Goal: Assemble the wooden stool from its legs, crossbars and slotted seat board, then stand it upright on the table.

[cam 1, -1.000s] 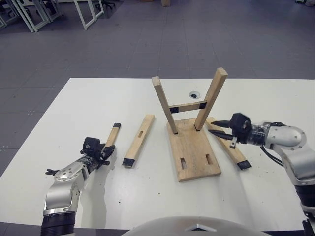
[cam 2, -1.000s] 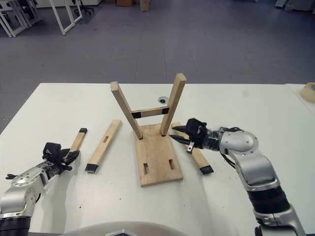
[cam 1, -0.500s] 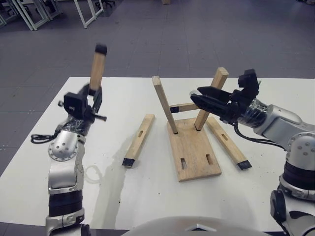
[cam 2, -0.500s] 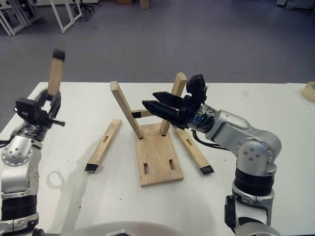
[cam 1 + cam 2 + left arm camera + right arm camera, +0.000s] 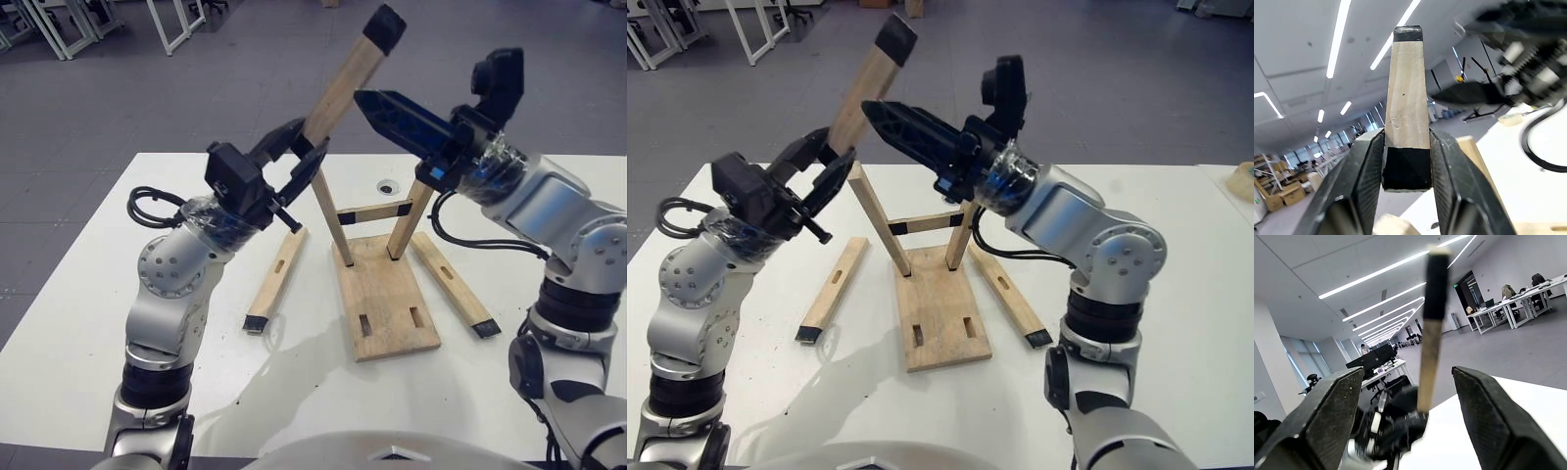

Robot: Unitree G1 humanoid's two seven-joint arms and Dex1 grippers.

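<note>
Our left hand (image 5: 1406, 138) pinches one black-tipped wooden crossbar (image 5: 343, 83), right hand (image 5: 1408, 374) spread beside it; we judge the pale wooden stool (image 5: 382, 304) half built.

seat board (image 5: 385, 304): pale wood, flat on the table at frame centre; two empty slots at its near end.
standing legs (image 5: 327, 211): two, set in the board's far end, splaying apart.
crossbar (image 5: 372, 211): black-ended, joining them about midway.
raised crossbar (image 5: 343, 78): top centre, tilted, black cap uppermost, lower end clamped in left gripper (image 5: 309, 145).
left bar (image 5: 275, 279): slotted, flat, left of board, black tip nearest.
right bar (image 5: 454, 284): flat, right of board, black tip nearest.
</note>
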